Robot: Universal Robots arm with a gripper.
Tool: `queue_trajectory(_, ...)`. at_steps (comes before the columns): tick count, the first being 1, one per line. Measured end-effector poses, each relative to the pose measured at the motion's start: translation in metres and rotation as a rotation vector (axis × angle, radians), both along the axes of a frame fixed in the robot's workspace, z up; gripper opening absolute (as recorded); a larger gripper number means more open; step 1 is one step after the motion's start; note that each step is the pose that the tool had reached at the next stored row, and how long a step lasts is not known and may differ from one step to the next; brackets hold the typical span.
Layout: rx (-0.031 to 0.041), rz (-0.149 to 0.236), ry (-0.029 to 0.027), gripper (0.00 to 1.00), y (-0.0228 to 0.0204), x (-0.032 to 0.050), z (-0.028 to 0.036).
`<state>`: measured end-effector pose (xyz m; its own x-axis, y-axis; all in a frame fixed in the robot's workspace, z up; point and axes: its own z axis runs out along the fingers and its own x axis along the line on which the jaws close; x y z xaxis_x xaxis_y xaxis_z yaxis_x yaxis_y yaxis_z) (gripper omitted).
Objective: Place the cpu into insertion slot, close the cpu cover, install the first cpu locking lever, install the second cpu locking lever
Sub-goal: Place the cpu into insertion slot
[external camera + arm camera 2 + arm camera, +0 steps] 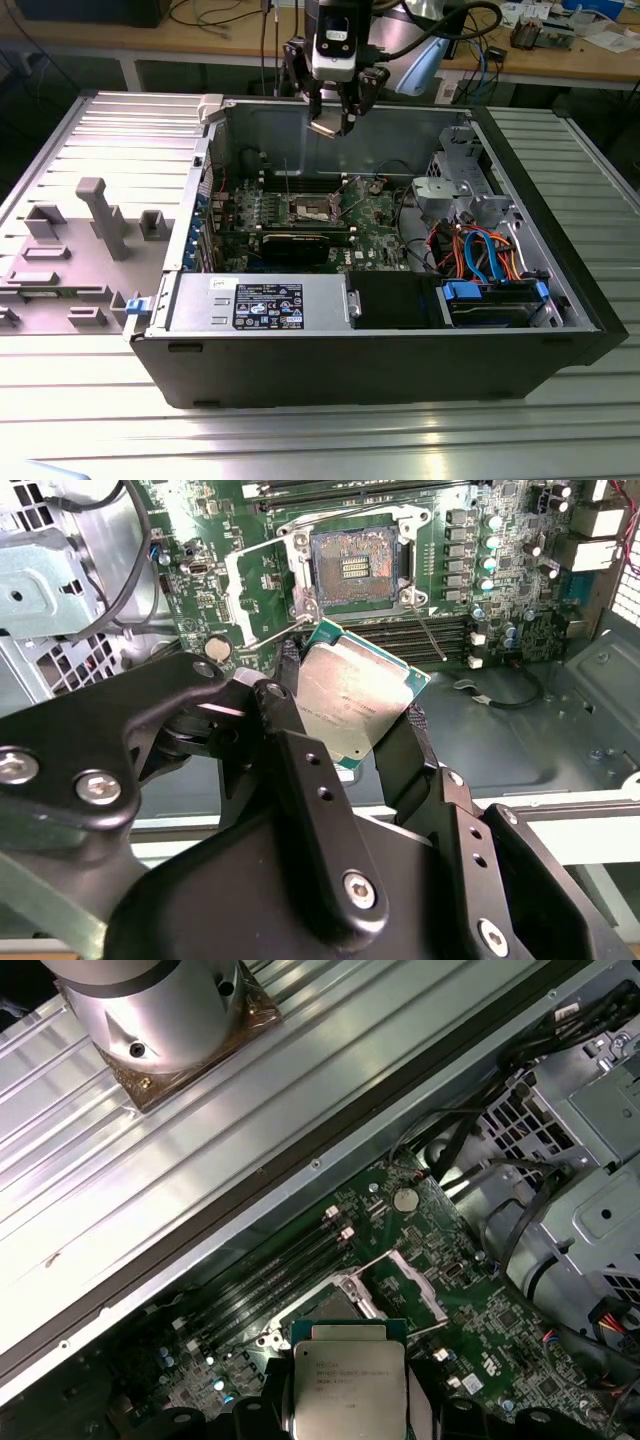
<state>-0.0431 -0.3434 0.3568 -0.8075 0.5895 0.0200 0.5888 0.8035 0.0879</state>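
Well, the open computer case [350, 372] lies below my claw [345, 715], the motherboard's [190, 595] bare insertion slot [352, 568] beneath it, while it pinches the cpu [352, 685] by opposite edges: light, stiff, slick, delicate underneath, I judge.

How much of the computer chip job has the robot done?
Nothing looks finished yet. In hand: the gripper is shut on the chip, holding it in the air over the open computer case. The socket is empty, and its metal cover is flipped open beside it. Left to do: chip into the socket, cover shut, both levers fastened.
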Motion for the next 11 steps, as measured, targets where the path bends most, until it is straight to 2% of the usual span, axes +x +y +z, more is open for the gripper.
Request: queue_trajectory(11, -0.0001, -0.003, 0.0001, 0.55, 0.0000, 0.0000, 0.0001)
